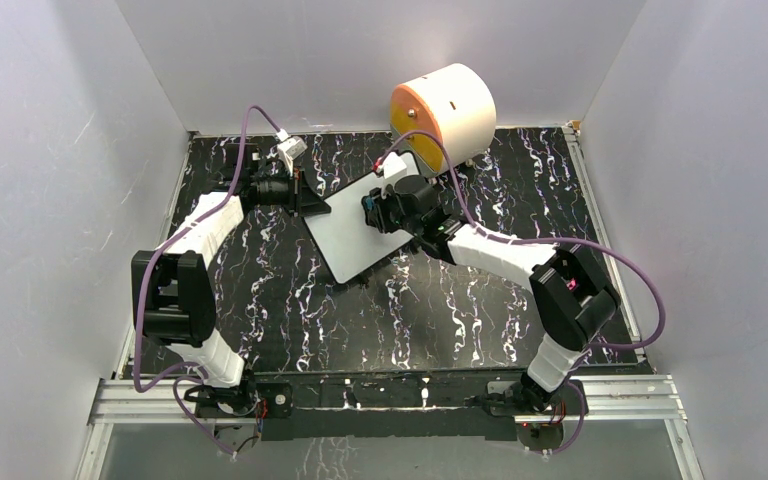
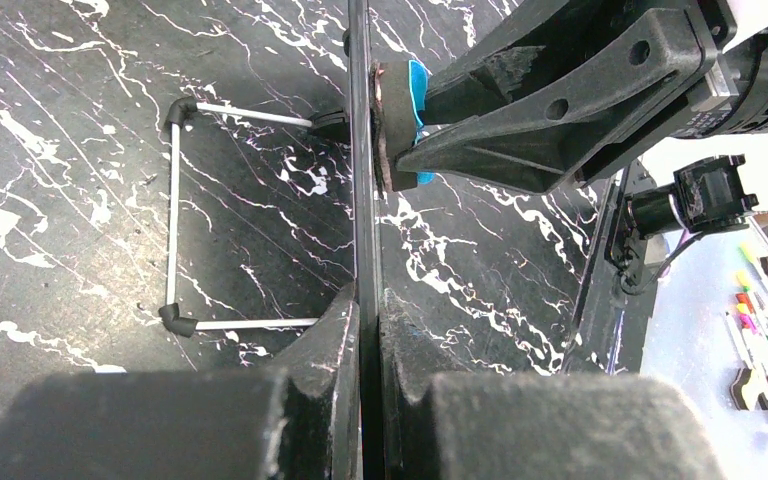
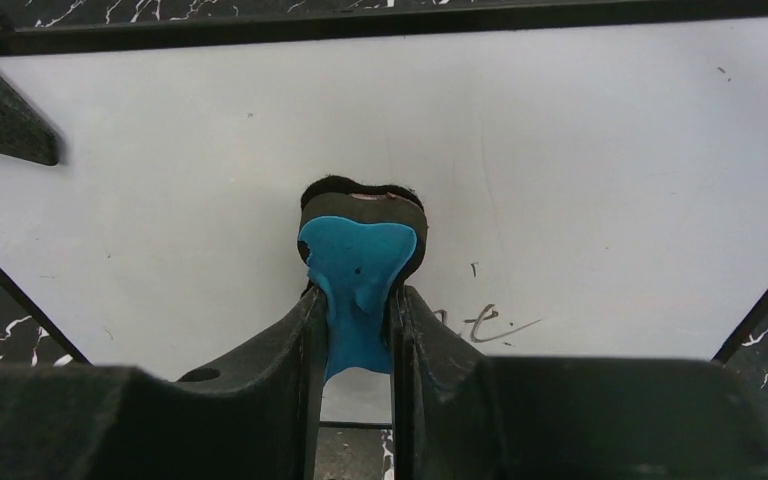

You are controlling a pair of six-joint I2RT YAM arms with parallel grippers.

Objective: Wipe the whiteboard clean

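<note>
From above, the whiteboard (image 1: 345, 242) sits mid-way across the tabletop (image 1: 460, 310), left tool (image 1: 315, 202) clamped on its edge. Left wrist: the board runs edge-on between closed fingers (image 2: 332, 345). Right wrist: right tool (image 3: 358, 315) pinches a blue eraser (image 3: 358, 255) against the board.

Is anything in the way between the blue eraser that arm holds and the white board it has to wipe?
Nothing visible. The eraser in the right gripper sits against the whiteboard; the leftover writing lies just beside it on bare board.
</note>
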